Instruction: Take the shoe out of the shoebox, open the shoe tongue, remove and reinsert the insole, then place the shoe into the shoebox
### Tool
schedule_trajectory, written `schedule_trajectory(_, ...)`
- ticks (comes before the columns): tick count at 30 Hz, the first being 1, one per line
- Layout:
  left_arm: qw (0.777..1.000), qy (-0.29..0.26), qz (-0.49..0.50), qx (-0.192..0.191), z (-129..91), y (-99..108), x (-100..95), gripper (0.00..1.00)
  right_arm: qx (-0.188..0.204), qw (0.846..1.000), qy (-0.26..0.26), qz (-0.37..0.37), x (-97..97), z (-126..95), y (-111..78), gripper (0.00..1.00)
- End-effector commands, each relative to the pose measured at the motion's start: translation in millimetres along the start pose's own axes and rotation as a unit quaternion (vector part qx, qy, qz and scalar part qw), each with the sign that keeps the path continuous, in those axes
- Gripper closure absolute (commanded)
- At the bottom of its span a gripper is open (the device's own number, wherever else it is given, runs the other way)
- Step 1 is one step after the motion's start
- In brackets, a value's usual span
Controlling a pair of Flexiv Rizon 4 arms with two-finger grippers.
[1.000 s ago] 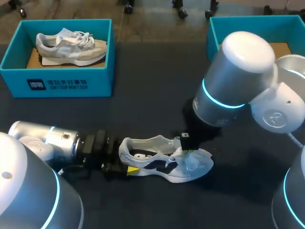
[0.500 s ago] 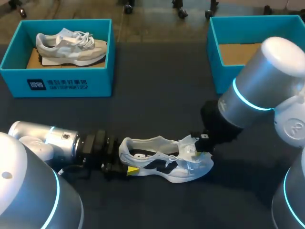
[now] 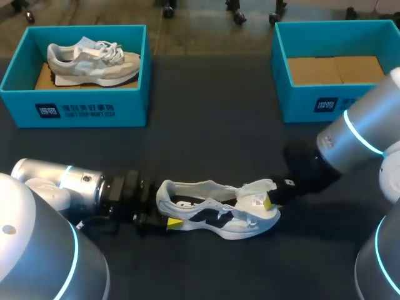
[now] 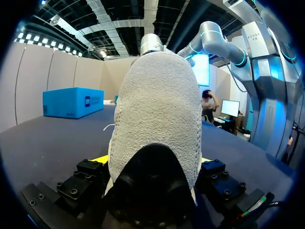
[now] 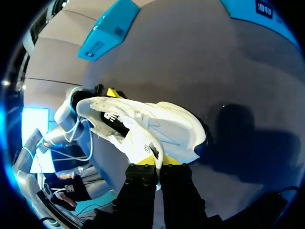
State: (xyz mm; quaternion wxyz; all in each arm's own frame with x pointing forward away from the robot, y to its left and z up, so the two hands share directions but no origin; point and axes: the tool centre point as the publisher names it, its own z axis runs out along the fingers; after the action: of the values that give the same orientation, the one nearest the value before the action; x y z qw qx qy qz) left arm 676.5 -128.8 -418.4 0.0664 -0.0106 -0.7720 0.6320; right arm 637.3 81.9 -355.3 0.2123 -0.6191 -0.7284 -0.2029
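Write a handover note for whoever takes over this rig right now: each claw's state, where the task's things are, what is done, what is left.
Left claw: shut on the heel of the white shoe, which lies on the table.
Right claw: shut on the tongue, drawn toward the toe.
Far right: the empty shoebox. Far left: a second shoebox holding a grey shoe.
Done: white shoe out of its box; tongue being opened.
Left: take out and reinsert the insole, then put the white shoe into the empty shoebox.
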Motion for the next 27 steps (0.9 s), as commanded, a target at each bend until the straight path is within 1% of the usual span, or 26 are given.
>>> schedule_trajectory(1,1.0,-0.001,0.0,0.0,0,1,0.3,1.0,-0.008,0.999,0.047,0.005,-9.7,0,-6.5,1.0)
schedule_trajectory(7,1.0,-0.001,0.0,0.0,0,1,0.3,1.0,-0.032,0.998,0.045,0.002,-14.9,-5,-14.8,1.0)
schedule_trajectory(8,1.0,-0.001,0.0,0.0,0,1,0.3,1.0,-0.036,0.998,0.045,0.003,-16.0,-7,-16.7,0.98)
schedule_trajectory(9,1.0,-0.001,0.0,0.0,0,1,0.3,1.0,-0.039,0.998,0.045,0.003,-16.9,-9,-17.9,0.9)
schedule_trajectory(10,1.0,-0.001,0.0,0.0,0,1,0.3,1.0,-0.043,0.998,0.044,0.005,-18.3,-11,-19.4,0.8)
schedule_trajectory(11,1.0,-0.001,0.0,0.0,0,1,0.3,1.0,-0.045,0.998,0.044,0.007,-20.1,-14,-20.7,0.62)
schedule_trajectory(12,1.0,-0.001,0.0,0.0,0,1,0.3,1.0,-0.048,0.998,0.044,0.008,-22.2,-16,-22.0,0.52)
schedule_trajectory(13,1.0,-0.001,0.0,0.0,0,1,0.3,1.0,-0.05,0.998,0.044,0.011,-23.9,-19,-22.9,0.34)
schedule_trajectory(14,1.0,-0.001,0.0,0.0,0,1,0.3,1.0,-0.051,0.998,0.042,0.014,-25.6,-22,-23.7,0.19)
schedule_trajectory(15,1.0,-0.001,0.0,0.0,0,1,0.3,1.0,-0.053,0.998,0.038,0.017,-28.3,-27,-24.5,0.11)
schedule_trajectory(16,1.0,-0.001,0.0,0.0,0,1,0.3,1.0,-0.054,0.998,0.036,0.018,-29.2,-29,-24.8,0.06)
schedule_trajectory(17,1.0,-0.001,0.0,0.0,0,1,0.3,1.0,-0.057,0.998,0.024,0.016,-28.6,-37,-25.0,0.05)
schedule_trajectory(21,1.0,-0.001,0.0,0.0,0,1,0.3,1.0,-0.066,0.998,-0.014,0.0,-20.2,-61,-23.5,0.06)
schedule_trajectory(22,1.0,-0.001,0.0,0.0,0,1,0.3,1.0,-0.068,0.997,-0.038,-0.002,-15.4,-70,-22.2,0.05)
schedule_trajectory(25,1.0,-0.001,0.0,0.0,0,1,0.3,1.0,-0.066,0.994,-0.09,-0.008,-3.8,-86,-18.2,0.02)
schedule_trajectory(27,1.0,-0.001,0.0,0.0,0,1,0.3,1.0,-0.063,0.992,-0.112,-0.018,2.8,-93,-15.8,0.01)
